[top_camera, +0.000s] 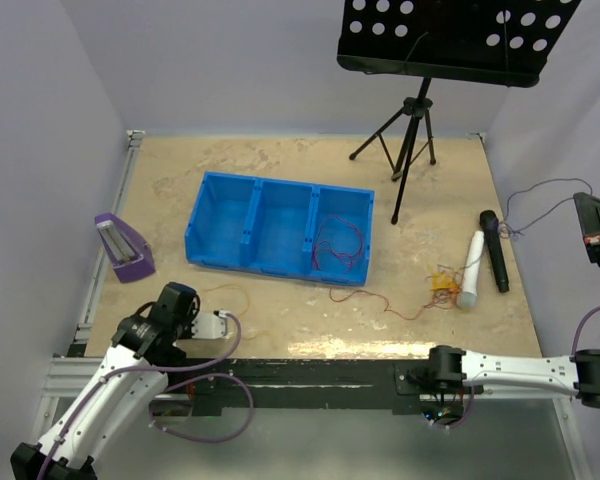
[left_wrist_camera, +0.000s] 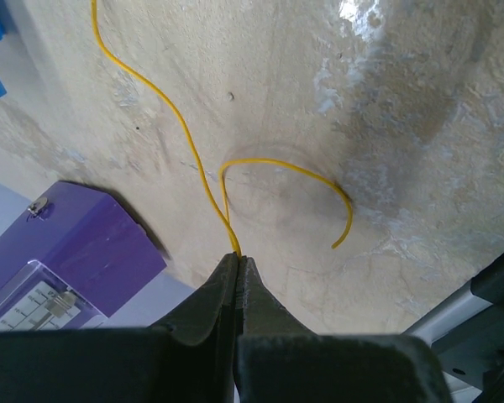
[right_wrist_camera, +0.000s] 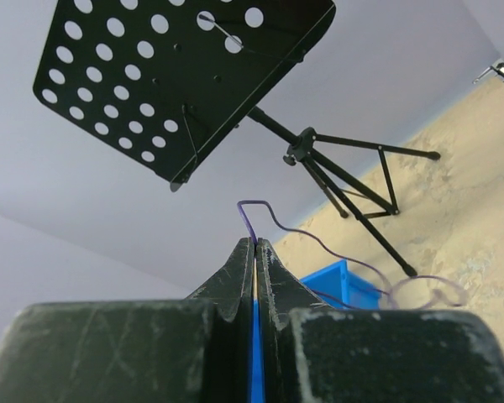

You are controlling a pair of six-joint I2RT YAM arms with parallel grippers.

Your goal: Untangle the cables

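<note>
Over mottled tabletop (left_wrist_camera: 403,126), left end effector (left_wrist_camera: 238,256) pinches curly yellow cable (left_wrist_camera: 189,143); right end effector (right_wrist_camera: 255,242), purple cable (right_wrist_camera: 250,202).

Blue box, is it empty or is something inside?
Not empty: the blue box holds a curled red wire in its right compartment.

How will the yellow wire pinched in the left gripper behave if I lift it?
Probably floppy: the yellow wire lies in loose curves on the table, so it should drape and trail rather than hold shape. Likely very light, being hair-thin. It may slip, since the left gripper pinches it only at the fingertips.
</note>
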